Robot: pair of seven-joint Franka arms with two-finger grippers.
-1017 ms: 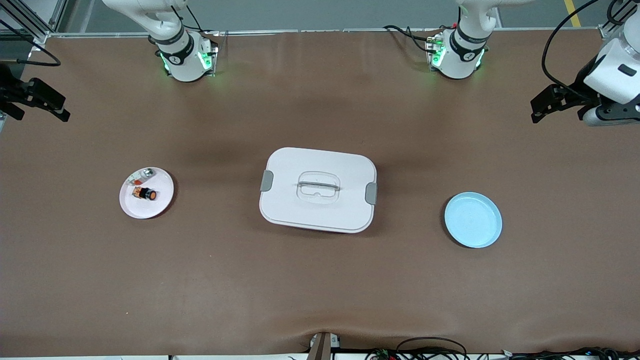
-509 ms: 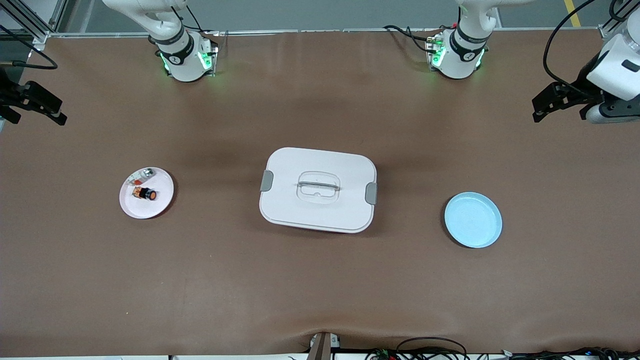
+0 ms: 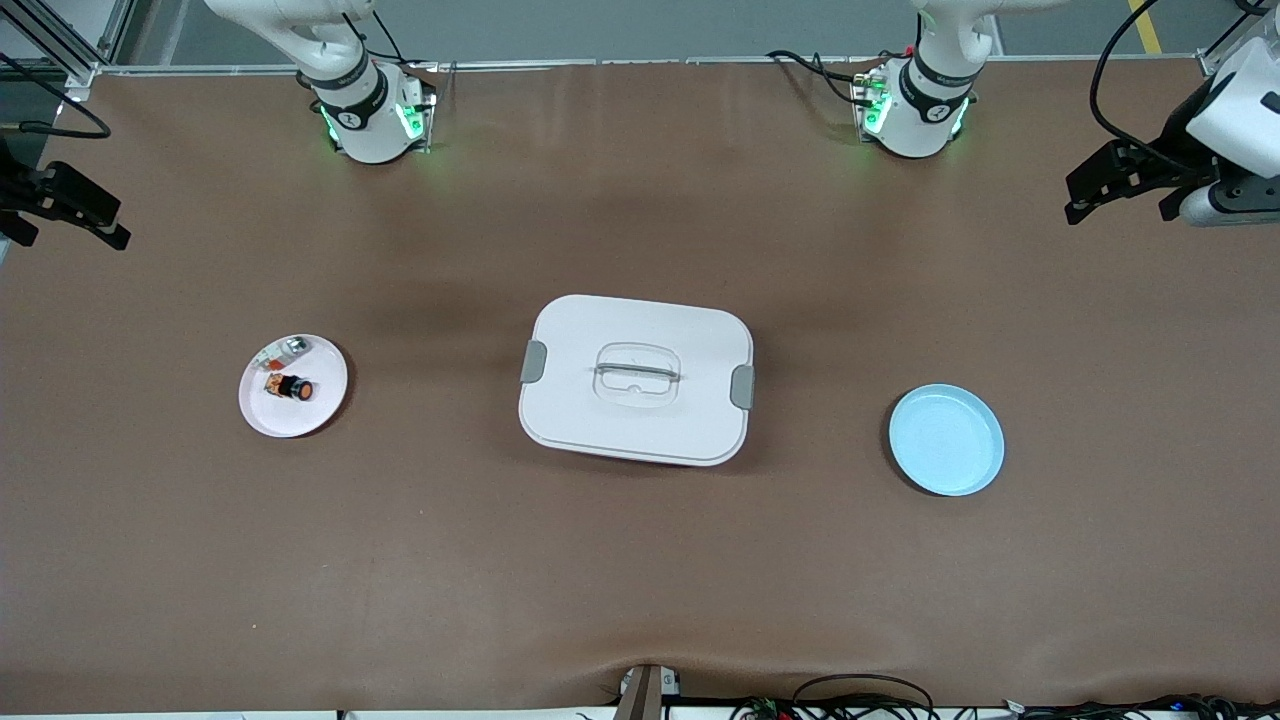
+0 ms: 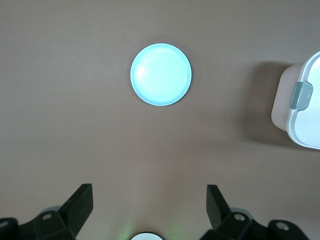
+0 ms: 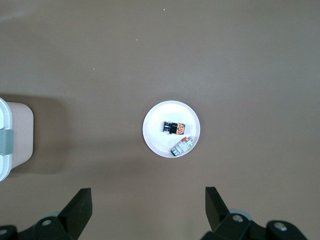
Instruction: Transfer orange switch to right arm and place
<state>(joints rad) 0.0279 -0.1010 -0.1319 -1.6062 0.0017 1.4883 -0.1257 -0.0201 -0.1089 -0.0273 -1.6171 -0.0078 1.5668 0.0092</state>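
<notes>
The orange switch [image 3: 294, 387] lies on its side on a small white plate [image 3: 320, 408] toward the right arm's end of the table; it also shows in the right wrist view [image 5: 173, 128]. My right gripper [image 3: 70, 210] is open and empty, high over the table's edge at that end. My left gripper [image 3: 1100, 195] is open and empty, high over the table's other end. In the wrist views the left gripper [image 4: 149, 197] and the right gripper [image 5: 148, 199] hold nothing between wide-apart fingers.
A small clear-silver piece with a red bit [image 3: 284, 349] shares the white plate. A white lidded box with grey clips [image 3: 636, 378] stands mid-table. An empty light blue plate [image 3: 946, 439] lies toward the left arm's end.
My left gripper has drifted slightly upward; my right gripper has stayed put. The switch, plates and box have not moved.
</notes>
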